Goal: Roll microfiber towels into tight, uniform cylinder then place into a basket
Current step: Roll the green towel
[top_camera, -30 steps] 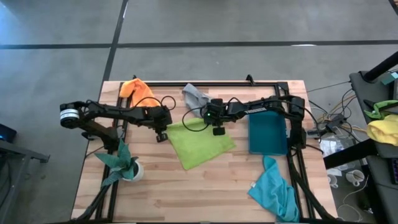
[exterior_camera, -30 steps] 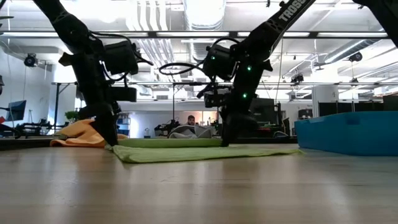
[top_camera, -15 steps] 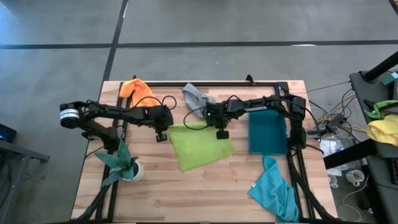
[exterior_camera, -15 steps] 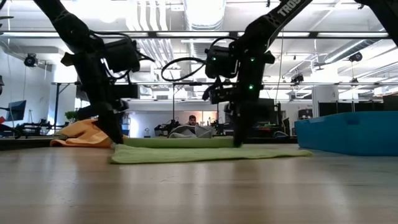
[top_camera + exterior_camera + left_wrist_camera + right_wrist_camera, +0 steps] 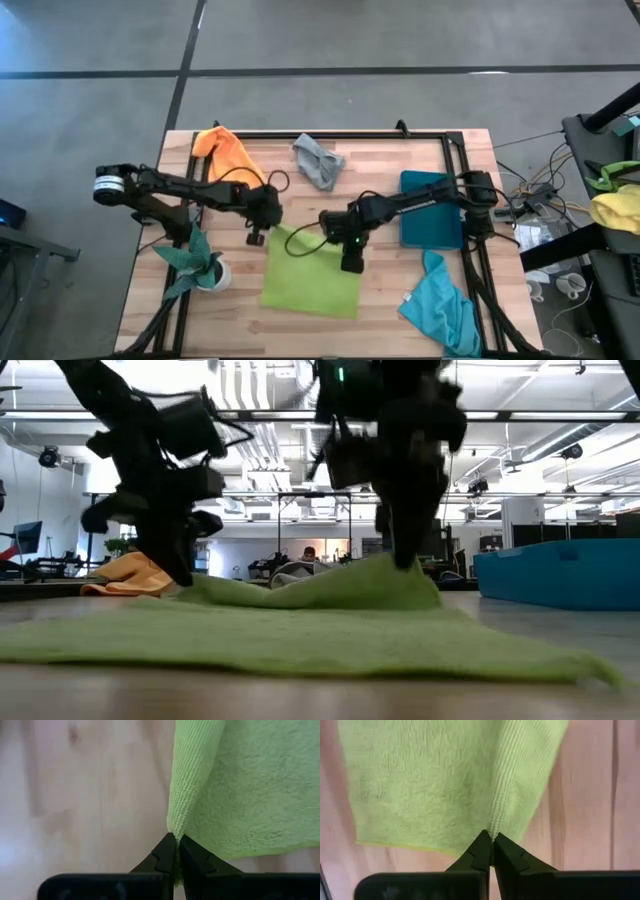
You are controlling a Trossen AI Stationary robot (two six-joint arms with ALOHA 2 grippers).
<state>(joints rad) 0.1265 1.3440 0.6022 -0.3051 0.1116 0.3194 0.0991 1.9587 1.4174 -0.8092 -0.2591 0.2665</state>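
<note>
At table centre, noting the lime green towel (image 5: 310, 280) spread on the wood, well apart from the basket (image 5: 432, 212) on the right side. Finding the left gripper (image 5: 257, 237) pinched tight on the towel's far left corner, fingertips together with a fold of cloth between them in the left wrist view. Finding the right gripper (image 5: 352, 265) likewise clamped on the far right edge, the cloth gathered into a ridge between its closed tips in the right wrist view. Seeing, in the low view, the held far edge raised into a low tent and the remainder trailing flat toward the near table edge.

Judging the cloth as light, limp and fully compliant: draping under its own weight, holding no shape, likely gripping the wood somewhat through its nap. Expecting no breakage risk, but expecting sag and skew between the two pinch points if left slack. Recommending holds at the corners or along one edge, kept level, so that a roll starts straight.

Reading the outline as close to square, turned slightly against the table's edges. Taking the longer run, tentatively, as going from the held far edge to the free near edge; not confirming it.

Recording the orange towel (image 5: 225, 150) and grey towel (image 5: 318, 160) bunched at the far side, and the turquoise towel (image 5: 440, 300) crumpled near the basket, all unrolled.
</note>
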